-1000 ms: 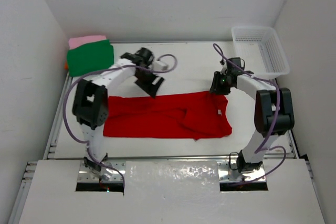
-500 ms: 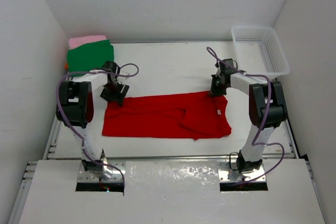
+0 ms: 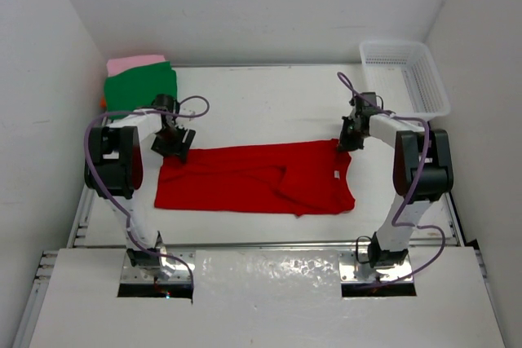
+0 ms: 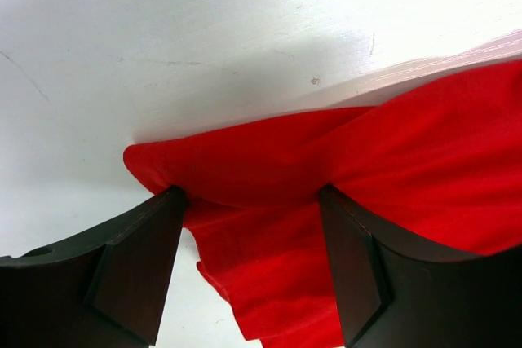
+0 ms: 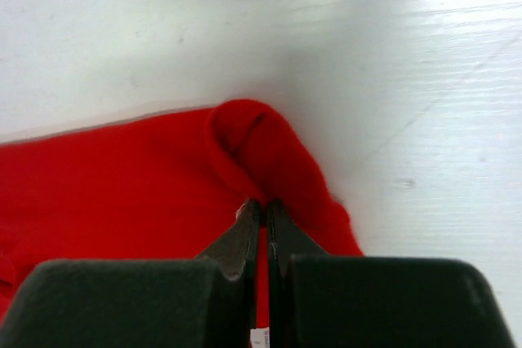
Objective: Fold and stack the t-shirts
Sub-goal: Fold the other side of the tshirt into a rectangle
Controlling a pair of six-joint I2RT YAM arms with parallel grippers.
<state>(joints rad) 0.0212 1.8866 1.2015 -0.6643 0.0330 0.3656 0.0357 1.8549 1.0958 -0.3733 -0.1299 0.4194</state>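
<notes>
A red t-shirt (image 3: 245, 181), folded into a long band, lies across the middle of the table. My left gripper (image 3: 173, 146) is at its far left corner. It is open, its dark fingers (image 4: 139, 258) straddling a raised fold of the red t-shirt (image 4: 408, 160) without pinching it. My right gripper (image 3: 347, 138) is at the far right corner, shut on a bunched fold of the red t-shirt (image 5: 122, 177). In the right wrist view that gripper (image 5: 263, 205) has cloth between its closed tips. A folded green t-shirt (image 3: 140, 89) lies on a pink t-shirt (image 3: 134, 63) at the far left, with an orange edge (image 3: 103, 103) beside them.
A white mesh basket (image 3: 391, 43) stands at the far right corner. White walls close in the table on the left, right and back. A metal rail runs along the table's left edge (image 3: 90, 193).
My left arm swung from the far middle of the table to the shirt's far left corner. My right gripper closed on the far right corner and the shirt shifted slightly left.
</notes>
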